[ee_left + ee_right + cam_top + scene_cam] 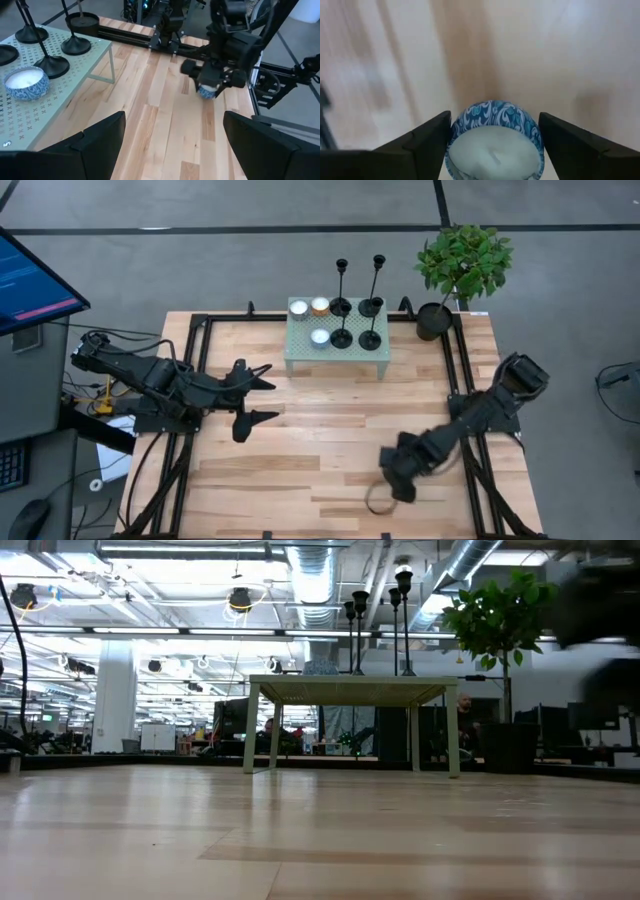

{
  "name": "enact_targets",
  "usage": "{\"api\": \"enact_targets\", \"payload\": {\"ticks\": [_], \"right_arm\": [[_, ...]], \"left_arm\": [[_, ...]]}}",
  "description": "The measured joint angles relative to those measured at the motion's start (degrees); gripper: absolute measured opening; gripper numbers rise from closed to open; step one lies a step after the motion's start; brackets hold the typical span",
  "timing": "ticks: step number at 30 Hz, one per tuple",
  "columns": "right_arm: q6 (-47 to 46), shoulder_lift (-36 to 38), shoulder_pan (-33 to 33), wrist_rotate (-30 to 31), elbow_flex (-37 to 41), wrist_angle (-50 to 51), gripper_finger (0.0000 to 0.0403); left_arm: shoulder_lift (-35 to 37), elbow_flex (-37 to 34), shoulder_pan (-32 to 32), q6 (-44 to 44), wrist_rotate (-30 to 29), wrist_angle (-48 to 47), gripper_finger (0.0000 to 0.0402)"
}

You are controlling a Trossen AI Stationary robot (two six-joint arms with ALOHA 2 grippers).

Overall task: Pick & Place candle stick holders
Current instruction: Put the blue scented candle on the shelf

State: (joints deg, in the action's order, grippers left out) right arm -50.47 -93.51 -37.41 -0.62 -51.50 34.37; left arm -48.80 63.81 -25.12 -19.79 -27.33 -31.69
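Several black candle stick holders [342,308] [76,46] [358,630] stand by their round bases on a small green table [300,355] at the far middle. My right gripper [385,485] [207,85] points down near the table's front right, with a blue-and-white patterned candle cup [492,125] [206,93] between its fingers. My left gripper [268,393] [172,145] waits open at the left, holding nothing. My right gripper pinches the candle cup by its round side wall [457,127], with one finger on each opposite side. The fingers come from above, pointing down. The cup sits upright with its white wax top up. Whether its bottom is clear of the tabletop, I cannot tell.
Three more candle cups [320,337] [26,82] share the green table with the holders. A potted plant [433,320] stands at the far right corner. Black frame rails [455,380] run along the table's sides. Bare wood lies between the two arms.
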Motion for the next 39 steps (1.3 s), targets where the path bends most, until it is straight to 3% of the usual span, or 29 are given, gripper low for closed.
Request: {"api": "enact_targets", "payload": {"ticks": [10,19,23,28,32,39], "right_arm": [[19.5,-0.4,18.4,2.6,-2.1,-9.2,0.0285],[22.6,-0.7,25.1,1.8,-2.2,-14.2,0.0286],[22.3,3.6,27.1,-1.0,-6.3,-13.6,0.0286],[22.1,12.0,24.8,1.3,-10.0,-7.2,0.0286],[19.0,20.7,19.2,7.2,-10.1,-3.1,0.0286],[11.8,32.7,4.7,28.9,-10.1,-1.8,0.0286]], "left_arm": [[0.0,0.0,0.0,0.0,0.0,-1.0,0.0337],[0.0,0.0,0.0,0.0,0.0,-1.8,0.0337],[-1.4,0.0,0.2,0.2,-0.8,-3.4,0.0337],[-4.4,-3.3,0.2,-1.3,-0.7,-2.2,0.0337],[-8.8,-8.5,0.1,0.4,1.2,3.5,0.0337],[-19.3,-14.4,1.3,4.4,2.3,24.5,0.0337]]}}
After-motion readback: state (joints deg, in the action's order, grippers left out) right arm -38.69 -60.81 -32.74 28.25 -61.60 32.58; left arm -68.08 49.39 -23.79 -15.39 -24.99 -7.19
